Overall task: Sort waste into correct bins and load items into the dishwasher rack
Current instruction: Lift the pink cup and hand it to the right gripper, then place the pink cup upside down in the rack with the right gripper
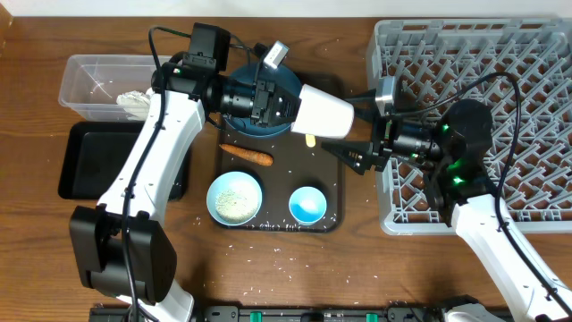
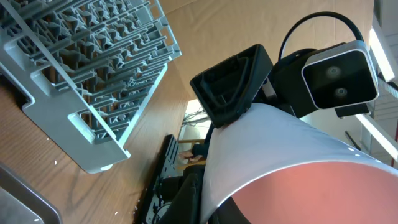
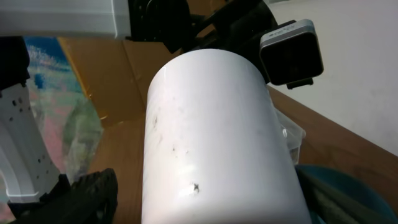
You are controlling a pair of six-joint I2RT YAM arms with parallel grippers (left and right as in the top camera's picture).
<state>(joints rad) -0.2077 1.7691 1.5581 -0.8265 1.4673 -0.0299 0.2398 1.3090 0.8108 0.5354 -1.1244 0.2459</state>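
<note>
Left gripper is clamping the white cup at its mouth end, jaws together on it. It's holding the cup sideways in the air, base pointing at the dishwasher rack. The cup is hanging over the right edge of the brown serving tray, just short of the rack's left wall.

Right gripper is sitting at the cup's base end with its jaws standing apart. In the right wrist view the cup is filling the space ahead of them. One finger is lying along the cup wall in the left wrist view; I can't tell if it's touching.

Containers:
- The clear tub, top left, is holding one crumpled white napkin in its right corner.
- The black tray is sitting just below the tub.
- The serving tray is carrying the carrot, lying loose on its left side.
- The left small light blue bowl, on the tray's front edge, is holding a pale greenish-white layer of scraps.
- The right small light blue bowl, beside it, is showing its blue inside.
- A bit of the yellow spoon is peeking out below the cup.
- The dark blue bowl is sitting at the back of the tray, mostly hidden under the left gripper. I can't tell what's in it.
- The rack is showing only its pegs and lattice floor.

Loose rice grains are lying scattered on the table in front of the serving tray.
</note>
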